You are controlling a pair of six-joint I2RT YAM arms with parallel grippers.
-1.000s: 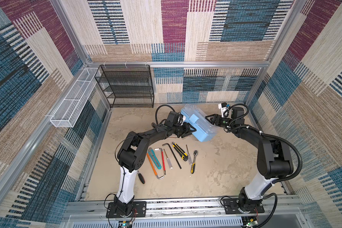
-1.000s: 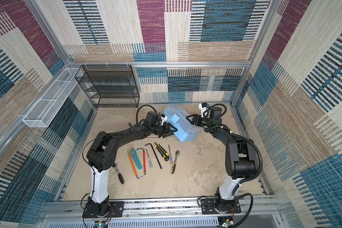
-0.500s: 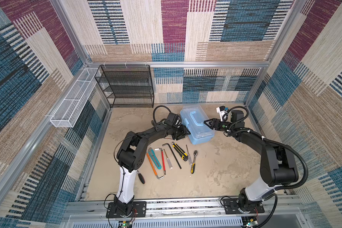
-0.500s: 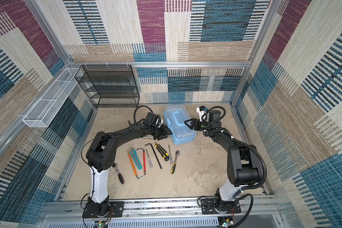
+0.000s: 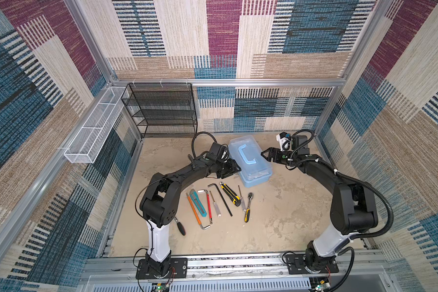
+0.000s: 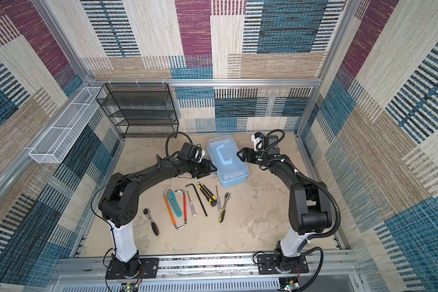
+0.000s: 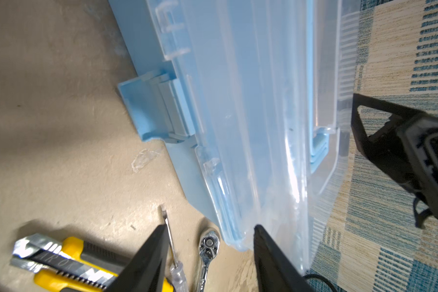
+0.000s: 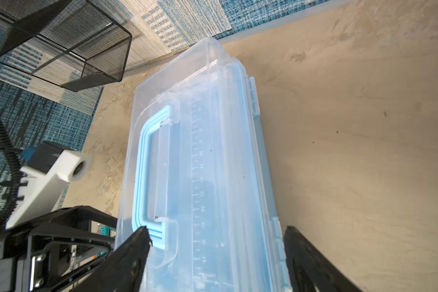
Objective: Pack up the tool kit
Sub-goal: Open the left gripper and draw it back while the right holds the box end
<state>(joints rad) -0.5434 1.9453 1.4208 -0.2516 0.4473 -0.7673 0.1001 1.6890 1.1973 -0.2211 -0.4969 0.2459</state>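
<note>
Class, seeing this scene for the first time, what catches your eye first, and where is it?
The light blue toolbox, lid down, sits between the left gripper and right gripper, both open. In front of it lies a row of hand tools, the yellow-and-black utility knife brightest.

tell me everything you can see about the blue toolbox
The toolbox is translucent light-blue plastic: blue base, clear lid closed, blue handle folded flat on top, blue latch swung outward. It sits flat toward the back of the table. The left gripper and right gripper flank it; contact unclear.
</note>
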